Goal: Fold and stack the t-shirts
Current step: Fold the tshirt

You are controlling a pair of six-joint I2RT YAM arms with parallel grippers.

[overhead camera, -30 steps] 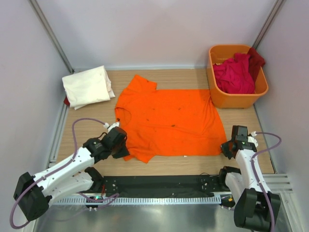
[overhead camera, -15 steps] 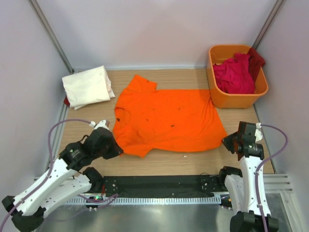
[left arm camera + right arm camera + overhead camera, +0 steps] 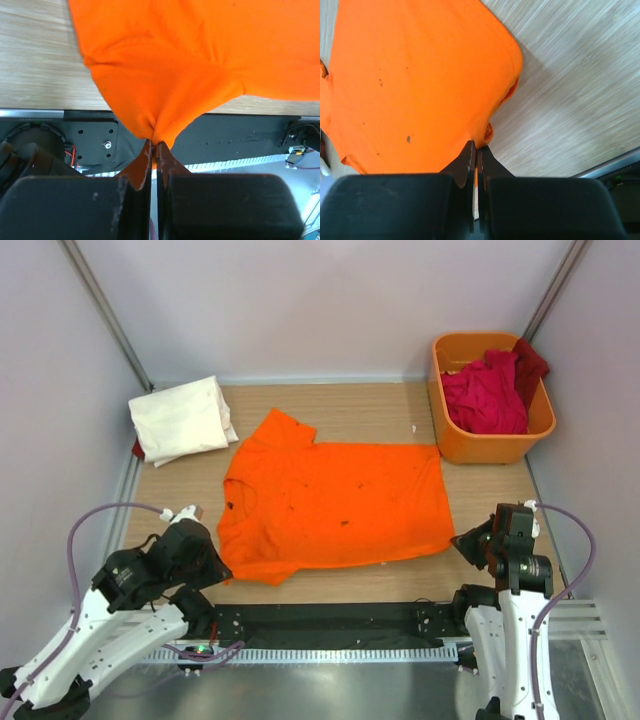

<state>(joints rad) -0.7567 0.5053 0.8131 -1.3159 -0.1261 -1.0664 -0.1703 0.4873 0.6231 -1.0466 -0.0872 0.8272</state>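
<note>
The bright orange t-shirt [image 3: 335,502] is spread out with its near edge held up off the wooden table, neck to the left. My left gripper [image 3: 212,562] is shut on its near left sleeve; the cloth [image 3: 165,75] bunches into the jaws [image 3: 154,145]. My right gripper [image 3: 462,544] is shut on the shirt's near right hem corner [image 3: 487,131], jaws pinched tight [image 3: 475,147]. A cream-white t-shirt [image 3: 182,419] lies folded at the far left with a dark red edge under it. Crimson and dark red t-shirts [image 3: 490,390] are heaped in the tub.
The rigid orange plastic tub [image 3: 487,445] stands at the far right corner. A black base rail [image 3: 330,622] and metal ledge run along the near edge. Grey walls close in on three sides. Bare wood [image 3: 370,400] shows behind the orange shirt.
Both arms have risen, the left one also pulling back toward the near edge, lifting and dragging the orange shirt nearer and leftward. The shirt's near edge is now higher and more stretched out.
</note>
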